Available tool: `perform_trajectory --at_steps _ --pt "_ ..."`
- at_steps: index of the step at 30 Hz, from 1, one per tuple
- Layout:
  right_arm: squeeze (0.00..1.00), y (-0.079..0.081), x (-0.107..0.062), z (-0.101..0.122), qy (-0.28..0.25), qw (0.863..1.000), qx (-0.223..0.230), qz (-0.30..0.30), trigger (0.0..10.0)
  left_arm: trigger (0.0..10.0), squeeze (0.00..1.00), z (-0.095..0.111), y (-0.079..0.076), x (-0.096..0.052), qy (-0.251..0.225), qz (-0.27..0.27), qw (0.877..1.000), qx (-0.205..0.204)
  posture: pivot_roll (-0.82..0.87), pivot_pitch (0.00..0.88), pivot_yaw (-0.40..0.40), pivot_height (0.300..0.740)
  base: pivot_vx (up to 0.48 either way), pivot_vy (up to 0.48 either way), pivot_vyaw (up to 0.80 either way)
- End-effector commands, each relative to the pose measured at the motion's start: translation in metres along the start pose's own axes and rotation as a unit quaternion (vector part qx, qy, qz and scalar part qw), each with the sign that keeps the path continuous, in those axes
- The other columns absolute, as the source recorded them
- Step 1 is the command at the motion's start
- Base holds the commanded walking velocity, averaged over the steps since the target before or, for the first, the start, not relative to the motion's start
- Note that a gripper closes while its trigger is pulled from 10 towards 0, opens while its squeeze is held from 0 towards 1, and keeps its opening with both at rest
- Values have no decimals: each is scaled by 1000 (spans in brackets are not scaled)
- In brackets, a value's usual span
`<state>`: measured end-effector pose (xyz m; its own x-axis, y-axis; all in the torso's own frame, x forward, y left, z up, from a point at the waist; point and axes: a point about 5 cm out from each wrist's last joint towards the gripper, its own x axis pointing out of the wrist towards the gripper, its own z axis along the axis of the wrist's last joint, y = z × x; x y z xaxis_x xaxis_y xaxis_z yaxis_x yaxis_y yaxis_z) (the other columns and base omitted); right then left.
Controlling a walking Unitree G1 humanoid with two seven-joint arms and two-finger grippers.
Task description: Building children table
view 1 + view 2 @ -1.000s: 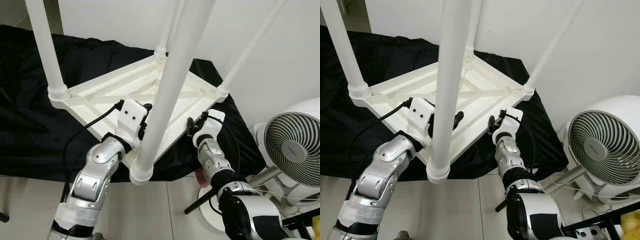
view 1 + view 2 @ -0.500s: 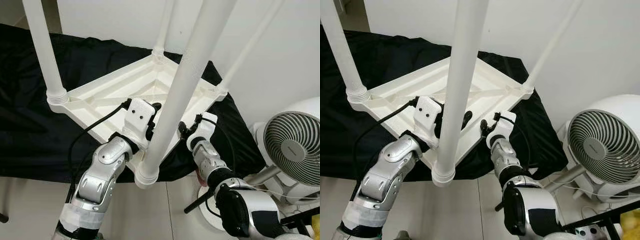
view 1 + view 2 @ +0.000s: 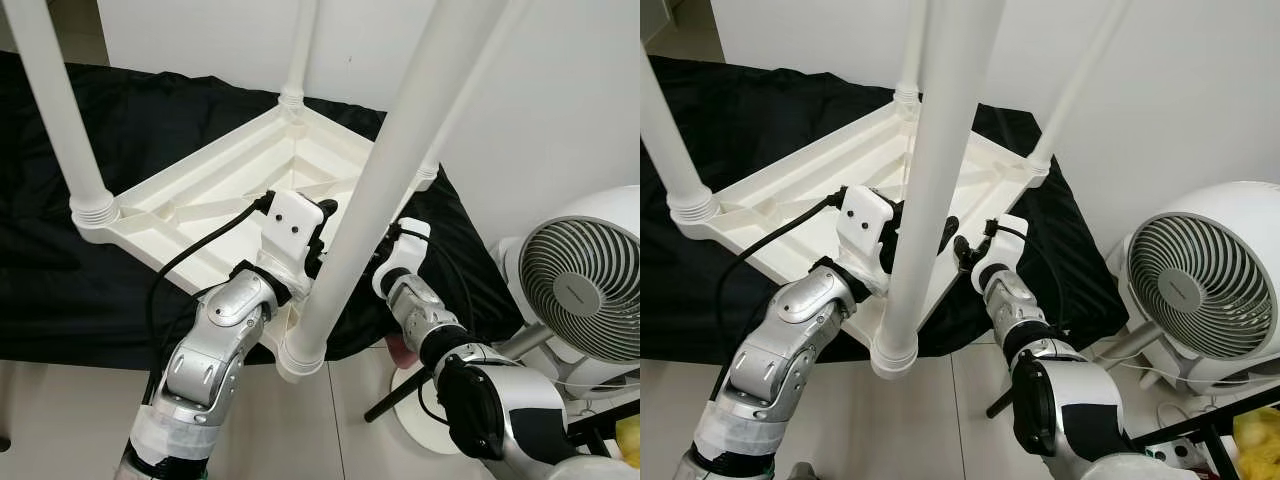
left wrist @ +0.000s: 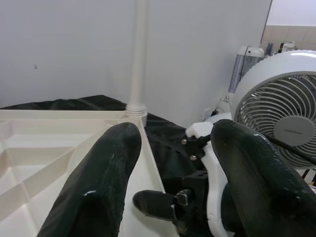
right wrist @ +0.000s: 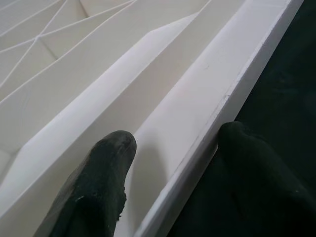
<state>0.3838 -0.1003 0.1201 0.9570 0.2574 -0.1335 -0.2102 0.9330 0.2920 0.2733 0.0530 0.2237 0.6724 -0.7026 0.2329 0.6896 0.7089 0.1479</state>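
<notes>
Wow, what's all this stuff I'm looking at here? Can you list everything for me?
White plastic children's table top: one, upside down on the black cloth.
White plastic table legs: four, standing up from the top's corners.
Black cloth: one, spread under the table.
White round fan: one, on the floor at the right.
Left gripper: black fingers, open, at the table's near edge.
Right gripper: black fingers straddling the table's rim, one finger each side.

No text, label, brand, number or sign can be read here. The fan [image 3: 580,290] has a grey hub at the middle of its grille with a faint mark on it, too small and blurred to make out.
</notes>
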Motion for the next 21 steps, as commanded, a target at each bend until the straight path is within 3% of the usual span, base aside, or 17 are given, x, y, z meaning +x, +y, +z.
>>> perform_trajectory --at_steps 1,12,14,21 --pt "0 17 4 2 9 999 -17 40 10000 10000 0 5 -14 7 -12 -32 999 -10 185 70 -181 740 0 0 0" --pt "0 28 9 8 8 998 -44 39 10000 10000 0 6 -16 9 -13 -26 999 -13 187 63 -186 740 0 0 0" --pt "0 20 8 12 -11 998 -60 12 10000 10000 0 5 -14 8 -10 -21 1000 -5 186 63 -188 740 0 0 0" --pt "0 5 1 9 -33 998 -44 1 10000 10000 0 1 -8 4 -2 -13 1000 5 182 66 -191 740 0 0 0"
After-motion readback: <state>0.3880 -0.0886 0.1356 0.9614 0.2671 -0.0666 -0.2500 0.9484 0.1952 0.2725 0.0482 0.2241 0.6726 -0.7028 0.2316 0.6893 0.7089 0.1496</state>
